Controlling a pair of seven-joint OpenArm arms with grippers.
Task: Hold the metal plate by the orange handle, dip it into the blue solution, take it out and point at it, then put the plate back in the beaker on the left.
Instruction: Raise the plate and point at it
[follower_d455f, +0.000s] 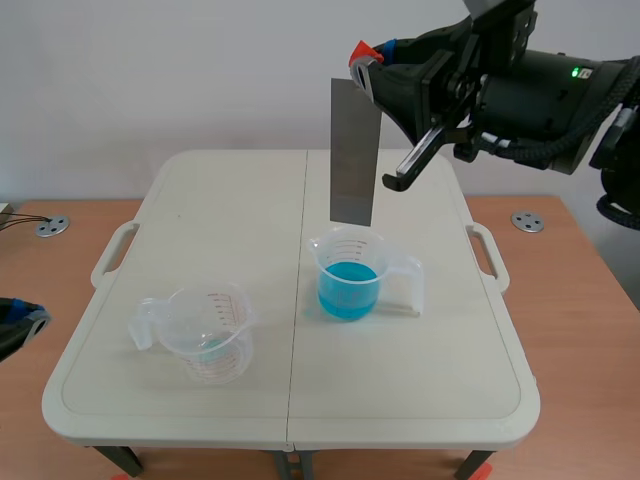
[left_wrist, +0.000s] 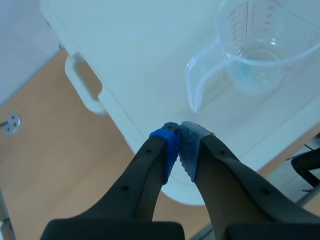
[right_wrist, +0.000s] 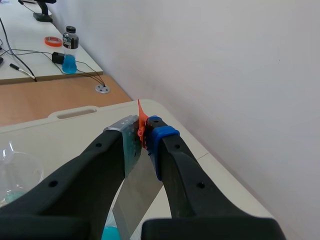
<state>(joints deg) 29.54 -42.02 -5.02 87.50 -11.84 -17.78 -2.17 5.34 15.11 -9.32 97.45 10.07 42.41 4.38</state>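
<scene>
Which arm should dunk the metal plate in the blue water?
Right: the right gripper is shut on the orange handle, and the metal plate hangs above the blue solution. The left gripper is shut, empty.

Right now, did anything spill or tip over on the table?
No, nothing stands out. The left beaker and the right beaker both stand upright, the blue solution is inside the right beaker, and no puddle shows on the table. The metal plate hangs nearly upright from the right gripper, above that beaker.

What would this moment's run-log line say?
right gripper: shut on orange handle | metal plate: hanging over blue-solution beaker, clear of liquid | left gripper: shut, empty, left beaker ahead
</scene>
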